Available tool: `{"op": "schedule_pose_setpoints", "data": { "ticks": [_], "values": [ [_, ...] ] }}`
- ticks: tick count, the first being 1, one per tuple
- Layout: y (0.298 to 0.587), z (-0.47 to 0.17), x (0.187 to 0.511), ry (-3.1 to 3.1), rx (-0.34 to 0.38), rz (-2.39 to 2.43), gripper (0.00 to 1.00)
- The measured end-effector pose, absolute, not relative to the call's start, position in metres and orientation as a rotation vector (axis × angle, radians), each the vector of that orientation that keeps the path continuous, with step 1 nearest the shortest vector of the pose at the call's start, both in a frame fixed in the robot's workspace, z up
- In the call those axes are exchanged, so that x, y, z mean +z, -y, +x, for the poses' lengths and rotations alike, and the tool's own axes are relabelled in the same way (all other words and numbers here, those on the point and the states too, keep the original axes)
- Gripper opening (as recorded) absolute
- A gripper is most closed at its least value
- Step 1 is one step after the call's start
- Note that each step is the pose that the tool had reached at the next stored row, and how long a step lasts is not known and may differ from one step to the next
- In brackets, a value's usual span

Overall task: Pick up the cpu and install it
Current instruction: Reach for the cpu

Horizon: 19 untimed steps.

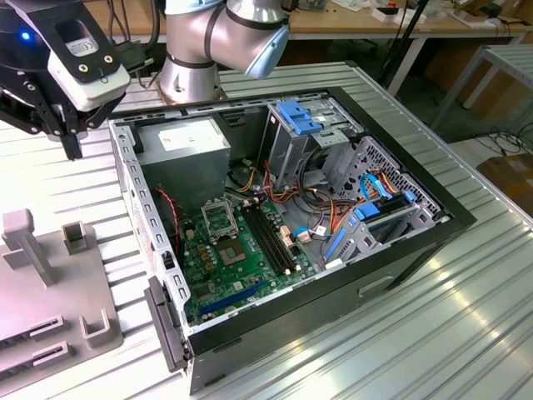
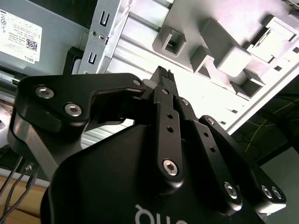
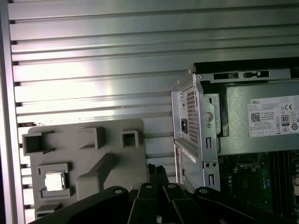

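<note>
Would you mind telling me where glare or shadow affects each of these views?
In the first wrist view, glare bands the ribbed table, and the cpu shines pale in its tray. In the second wrist view, the table washes out white behind the dark gripper. In the exterior view, the case interior lies in shade and a blue light glows at the wrist.

Ribbed alu table (image 1: 416, 333) w/ glare, wood bench (image 1: 450, 27) at back, grey floor (image 1: 425, 92), cables (image 1: 500, 137)
</note>
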State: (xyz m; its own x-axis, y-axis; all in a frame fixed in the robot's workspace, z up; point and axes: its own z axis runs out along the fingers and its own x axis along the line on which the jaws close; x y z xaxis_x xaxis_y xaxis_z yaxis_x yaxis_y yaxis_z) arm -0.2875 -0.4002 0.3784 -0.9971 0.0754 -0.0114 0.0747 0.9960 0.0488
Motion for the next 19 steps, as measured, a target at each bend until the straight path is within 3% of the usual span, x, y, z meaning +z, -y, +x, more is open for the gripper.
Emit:
{"op": "schedule_pose_setpoints", "data": {
  "ticks": [19],
  "values": [
    [0.4002, -0.2977, 0.3782, -3.125, 0.076, 0.117, 0.11]
  ]
}}
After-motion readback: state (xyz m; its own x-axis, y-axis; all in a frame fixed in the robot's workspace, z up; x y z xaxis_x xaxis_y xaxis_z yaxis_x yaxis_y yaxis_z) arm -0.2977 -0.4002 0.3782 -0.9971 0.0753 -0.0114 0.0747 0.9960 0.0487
